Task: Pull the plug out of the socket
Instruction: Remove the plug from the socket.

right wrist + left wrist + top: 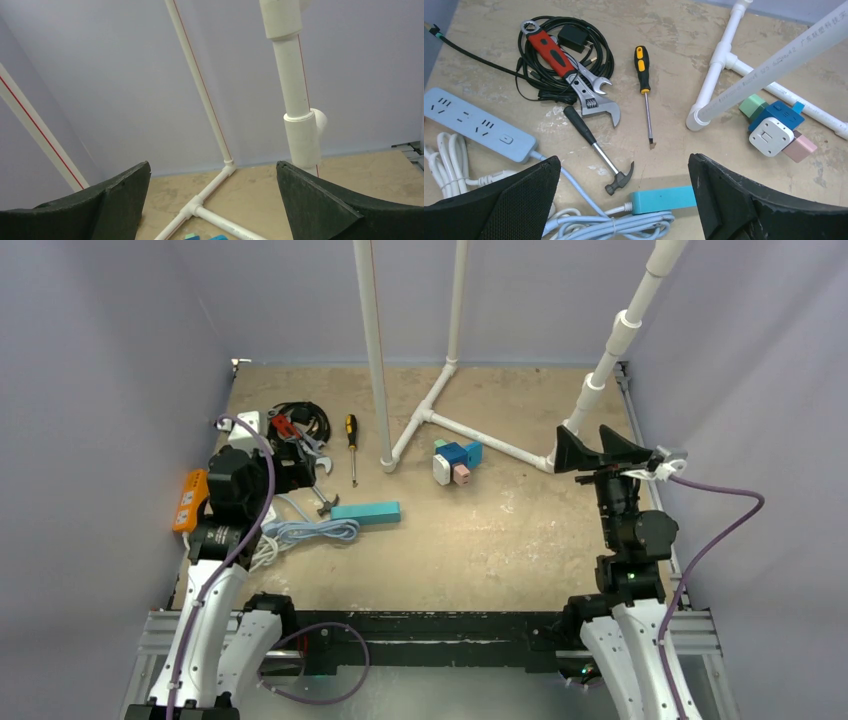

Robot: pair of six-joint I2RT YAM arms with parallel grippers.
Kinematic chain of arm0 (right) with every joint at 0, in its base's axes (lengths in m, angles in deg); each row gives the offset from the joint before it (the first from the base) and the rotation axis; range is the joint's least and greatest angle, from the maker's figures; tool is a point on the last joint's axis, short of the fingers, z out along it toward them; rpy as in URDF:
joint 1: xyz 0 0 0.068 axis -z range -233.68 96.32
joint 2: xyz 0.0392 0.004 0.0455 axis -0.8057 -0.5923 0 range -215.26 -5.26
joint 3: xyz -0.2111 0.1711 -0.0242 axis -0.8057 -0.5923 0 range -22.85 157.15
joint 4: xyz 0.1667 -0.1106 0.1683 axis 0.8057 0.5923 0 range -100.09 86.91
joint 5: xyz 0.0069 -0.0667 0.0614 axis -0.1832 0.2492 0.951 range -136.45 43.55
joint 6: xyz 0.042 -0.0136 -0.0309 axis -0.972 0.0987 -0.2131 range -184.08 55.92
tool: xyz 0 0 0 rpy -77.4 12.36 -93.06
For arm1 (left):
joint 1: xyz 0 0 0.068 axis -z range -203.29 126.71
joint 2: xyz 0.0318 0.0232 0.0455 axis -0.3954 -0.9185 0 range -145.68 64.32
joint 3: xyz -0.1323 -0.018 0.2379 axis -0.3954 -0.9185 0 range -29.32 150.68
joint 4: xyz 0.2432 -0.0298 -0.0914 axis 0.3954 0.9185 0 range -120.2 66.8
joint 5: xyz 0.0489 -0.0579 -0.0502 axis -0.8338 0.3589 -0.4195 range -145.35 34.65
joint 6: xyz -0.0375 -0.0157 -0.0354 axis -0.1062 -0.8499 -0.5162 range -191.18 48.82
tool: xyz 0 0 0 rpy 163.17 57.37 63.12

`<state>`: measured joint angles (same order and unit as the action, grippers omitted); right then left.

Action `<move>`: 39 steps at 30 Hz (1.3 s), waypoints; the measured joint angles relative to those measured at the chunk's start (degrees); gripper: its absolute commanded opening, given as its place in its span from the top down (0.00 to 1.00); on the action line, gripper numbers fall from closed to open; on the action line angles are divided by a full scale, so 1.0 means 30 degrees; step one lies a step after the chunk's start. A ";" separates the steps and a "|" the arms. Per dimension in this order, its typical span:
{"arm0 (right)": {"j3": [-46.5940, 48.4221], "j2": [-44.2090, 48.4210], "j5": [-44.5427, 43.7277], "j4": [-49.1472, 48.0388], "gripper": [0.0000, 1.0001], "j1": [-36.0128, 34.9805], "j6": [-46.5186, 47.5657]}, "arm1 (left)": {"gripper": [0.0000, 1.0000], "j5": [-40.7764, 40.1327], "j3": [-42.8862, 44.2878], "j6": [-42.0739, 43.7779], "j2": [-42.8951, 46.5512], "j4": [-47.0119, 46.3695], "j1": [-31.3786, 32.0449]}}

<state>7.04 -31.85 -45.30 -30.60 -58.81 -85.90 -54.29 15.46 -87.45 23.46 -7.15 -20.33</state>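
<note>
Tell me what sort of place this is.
Probably a robot lab test cell, not a real workshop: plain walls box in a tabletop, a white pipe frame stands on it, and a hammer, wrench and power strip lie about like props.

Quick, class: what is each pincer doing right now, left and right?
Left pincer: open, holding nothing.
Right pincer: open, holding nothing.

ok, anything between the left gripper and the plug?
Yes. An upright white pipe stands between the open left gripper and the plug, close beside the plug; a screwdriver lies flat nearer the gripper.
</note>
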 measured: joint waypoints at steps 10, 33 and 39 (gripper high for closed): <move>0.0000 -0.1821 0.2025 -0.0423 0.03 0.0000 0.0015 | 0.05 0.0452 0.0000 -0.0044 0.0925 -0.0095 0.0000; -0.0146 -1.2735 0.3344 -0.1843 0.27 -0.5122 -0.1661 | 0.07 0.4998 -0.0262 0.0787 -0.3912 -0.2069 0.3038; -0.0146 -1.3537 0.2164 -0.2535 0.24 -0.7169 -0.2098 | 0.07 0.5311 -0.0401 0.0787 -0.4036 -0.1945 0.3038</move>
<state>6.61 -72.46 -38.81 -38.20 -80.31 -92.19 -38.35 14.25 -85.09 11.35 -12.99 -11.22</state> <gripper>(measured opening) 0.749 0.928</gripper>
